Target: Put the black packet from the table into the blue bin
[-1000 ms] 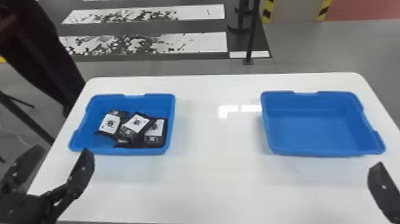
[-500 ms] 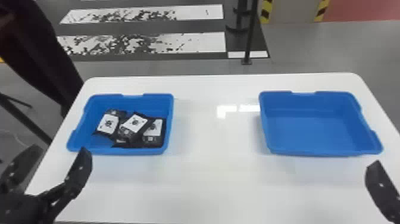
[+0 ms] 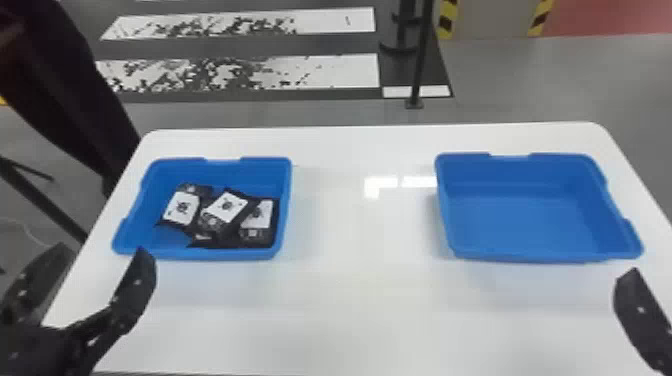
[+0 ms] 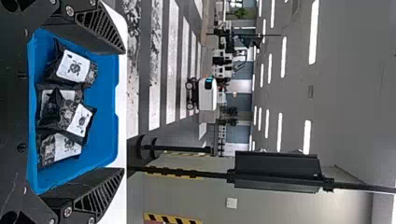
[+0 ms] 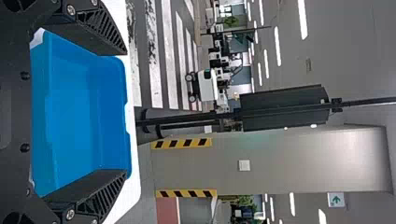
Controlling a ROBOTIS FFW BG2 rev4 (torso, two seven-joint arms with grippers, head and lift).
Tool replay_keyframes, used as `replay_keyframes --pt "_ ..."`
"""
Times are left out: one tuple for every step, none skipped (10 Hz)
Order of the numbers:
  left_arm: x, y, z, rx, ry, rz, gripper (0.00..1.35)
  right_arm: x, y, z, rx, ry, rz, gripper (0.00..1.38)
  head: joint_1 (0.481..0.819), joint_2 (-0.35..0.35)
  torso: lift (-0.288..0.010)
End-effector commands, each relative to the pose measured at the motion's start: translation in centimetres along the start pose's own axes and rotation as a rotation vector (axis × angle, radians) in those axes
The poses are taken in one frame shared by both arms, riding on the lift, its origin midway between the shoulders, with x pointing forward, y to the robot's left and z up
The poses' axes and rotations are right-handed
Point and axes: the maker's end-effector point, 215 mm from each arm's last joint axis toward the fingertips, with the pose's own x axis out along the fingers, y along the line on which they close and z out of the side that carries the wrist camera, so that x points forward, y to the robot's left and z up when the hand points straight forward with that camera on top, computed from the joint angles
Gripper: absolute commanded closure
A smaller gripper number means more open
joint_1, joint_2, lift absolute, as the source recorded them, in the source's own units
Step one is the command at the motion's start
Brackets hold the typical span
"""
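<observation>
Blue plastic makes up two bins on one white table (image 3: 360,320): the left bin (image 3: 200,254) and the right bin (image 3: 525,258), well apart. Four black packets (image 3: 227,207) count up in the left wrist view, every one inside the left bin, so that is where the task's thing is. Three of them, each with one white label in plain sight, lie side by side at differing slants; the fourth packet (image 4: 47,100) is partly covered by the middle one. Of two grippers, the left gripper (image 3: 103,250) is at the near left corner of the table, its two fingers spread wide with only air between them. The right gripper (image 3: 642,317) is near the right bin's front corner; the head view catches one finger, the right wrist view both, also wide apart and gripping nothing. Behind stands one pillar (image 3: 492,20) with two yellow-and-black strips.
</observation>
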Motion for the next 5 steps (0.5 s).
replay_keyframes --pt "0.03 -0.14 -0.12 -0.005 0.003 -0.004 0.13 -0.02 0.04 -0.09 0.002 0.001 0.000 0.11 0.695 0.070 -0.110" --pt "0.03 -0.14 -0.12 -0.005 0.003 -0.004 0.14 -0.02 0.04 -0.17 0.003 0.003 0.000 0.11 0.695 0.069 -0.110" --pt "0.07 -0.24 -0.25 -0.008 0.008 -0.007 0.14 -0.02 0.04 -0.17 0.003 0.003 0.000 0.11 0.695 0.068 -0.110" --pt "0.08 -0.32 -0.32 -0.014 0.009 -0.008 0.14 -0.07 -0.05 -0.33 0.007 0.004 -0.002 0.12 0.695 0.067 -0.110" --pt "0.10 -0.36 -0.31 -0.013 0.009 -0.011 0.14 -0.04 -0.01 -0.28 0.005 0.005 -0.001 0.11 0.695 0.066 -0.110"
